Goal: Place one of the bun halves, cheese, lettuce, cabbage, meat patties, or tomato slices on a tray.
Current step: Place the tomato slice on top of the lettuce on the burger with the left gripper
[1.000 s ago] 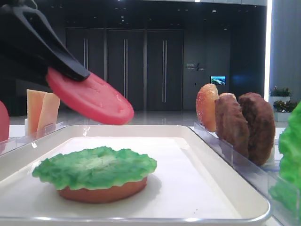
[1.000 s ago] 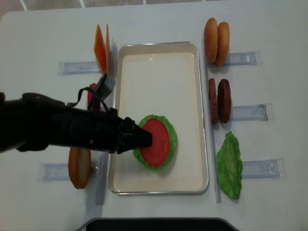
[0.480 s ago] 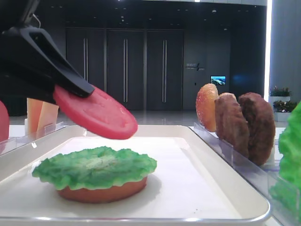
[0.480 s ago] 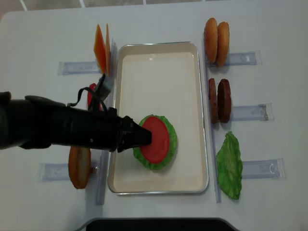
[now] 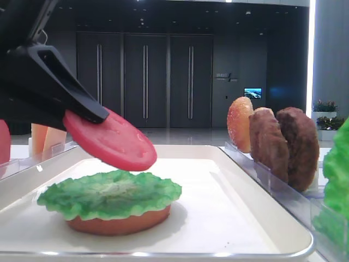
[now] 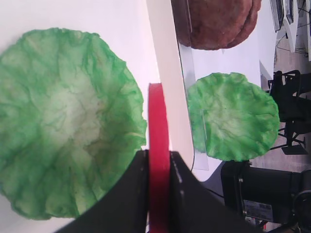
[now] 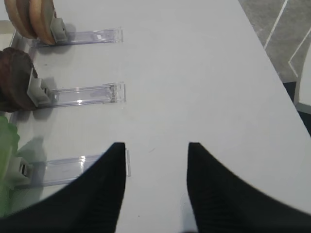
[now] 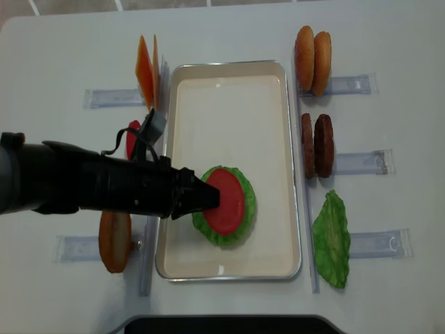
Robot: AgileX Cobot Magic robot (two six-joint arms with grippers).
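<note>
A red tomato slice [image 5: 112, 141] hangs tilted just above the lettuce [image 5: 109, 194]. My left gripper [image 5: 95, 114] is shut on its near edge. The lettuce lies on a flat bun half [image 5: 120, 224] in the white tray [image 5: 245, 218]. From overhead the tomato slice [image 8: 226, 202] covers most of the lettuce [image 8: 247, 209], with the left gripper [image 8: 208, 198] reaching in from the left. In the left wrist view the tomato slice [image 6: 158, 116] shows edge-on between the fingers of the left gripper [image 6: 159, 154]. My right gripper [image 7: 156, 145] is open over bare table.
Right of the tray [image 8: 229, 104], clear holders carry two bun halves [image 8: 313, 50], two meat patties [image 8: 316, 145] and a lettuce leaf [image 8: 332, 238]. On the left stand cheese slices [image 8: 146, 69], another tomato slice [image 8: 132, 136] and a bun half [image 8: 115, 240].
The left gripper has carried the tomato slice lower, closer to the lettuce, and slightly forward over it. The grip is unchanged.
</note>
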